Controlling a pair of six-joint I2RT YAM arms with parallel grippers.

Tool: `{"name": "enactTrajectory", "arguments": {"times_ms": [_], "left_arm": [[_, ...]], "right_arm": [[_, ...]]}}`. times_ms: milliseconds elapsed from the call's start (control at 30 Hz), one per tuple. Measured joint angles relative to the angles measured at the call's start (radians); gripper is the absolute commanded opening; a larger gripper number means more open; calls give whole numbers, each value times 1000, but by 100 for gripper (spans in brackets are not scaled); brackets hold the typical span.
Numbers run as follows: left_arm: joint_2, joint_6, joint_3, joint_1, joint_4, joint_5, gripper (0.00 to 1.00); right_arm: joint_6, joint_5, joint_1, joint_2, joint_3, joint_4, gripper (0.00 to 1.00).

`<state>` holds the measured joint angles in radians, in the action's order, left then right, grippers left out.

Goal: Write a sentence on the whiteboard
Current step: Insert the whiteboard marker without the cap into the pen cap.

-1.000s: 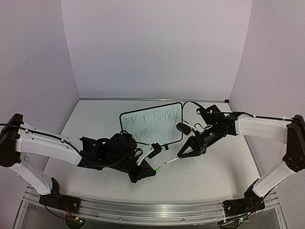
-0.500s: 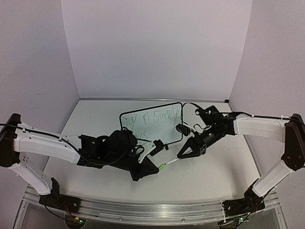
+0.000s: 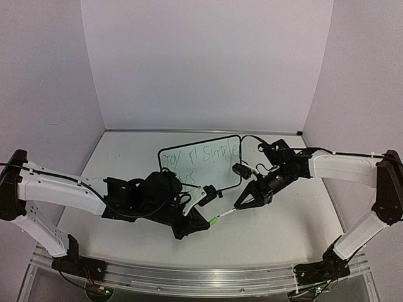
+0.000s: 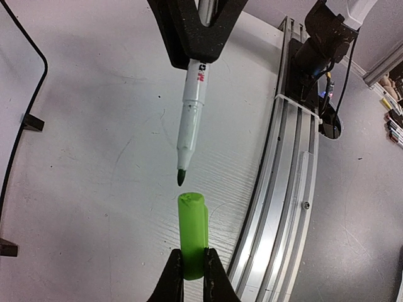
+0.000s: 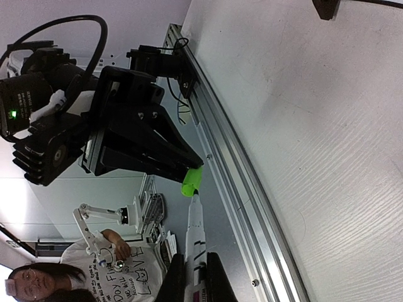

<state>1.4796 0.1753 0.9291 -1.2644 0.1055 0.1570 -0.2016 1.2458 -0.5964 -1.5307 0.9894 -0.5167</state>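
The whiteboard (image 3: pixel 208 151) with its black frame stands at the table's middle rear, bearing the green sentence (image 3: pixel 196 158) in two lines, the lower line partly hidden by my left arm. My left gripper (image 3: pixel 200 222) (image 4: pixel 192 270) is shut on the green marker cap (image 4: pixel 192 233) (image 3: pixel 213 220) (image 5: pixel 192 181). My right gripper (image 3: pixel 242 201) (image 5: pixel 194 277) is shut on the white marker (image 3: pixel 228 212) (image 4: pixel 191 113) (image 5: pixel 195 236). The marker's green tip points at the cap's open end with a small gap between them, just above the table in front of the board.
The aluminium rail (image 3: pixel 201 277) runs along the table's near edge, also in the left wrist view (image 4: pixel 283 189). The whiteboard's black feet (image 4: pixel 31 122) show at the left of the left wrist view. White walls enclose the table on three sides.
My left gripper has swung the cap up and right toward the marker tip between the earliest frame and half a second ago. Since then both arms are almost still.
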Motion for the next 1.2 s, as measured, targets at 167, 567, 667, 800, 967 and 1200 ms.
{"name": "enactTrajectory", "arguments": {"times_ms": [167,567,667,800,967,1200], "left_arm": [[0,0,0,0,0,0,0],[1,0,0,0,-1,0,0],[1,0,0,0,0,1,0],[1,0,0,0,0,2,0],[1,-3,0,0,1,5,0],[1,-18,1,0,3,16,0]], "right_arm": [[0,1,0,0,0,0,0],[6,27,-14,0,0,0,0],[11,28,-18,0,0,0,0],[16,30,-18,-6,0,0,0],[19,31,-20,-22,0,0,0],[22,37,-23,-33,1,0,0]]}}
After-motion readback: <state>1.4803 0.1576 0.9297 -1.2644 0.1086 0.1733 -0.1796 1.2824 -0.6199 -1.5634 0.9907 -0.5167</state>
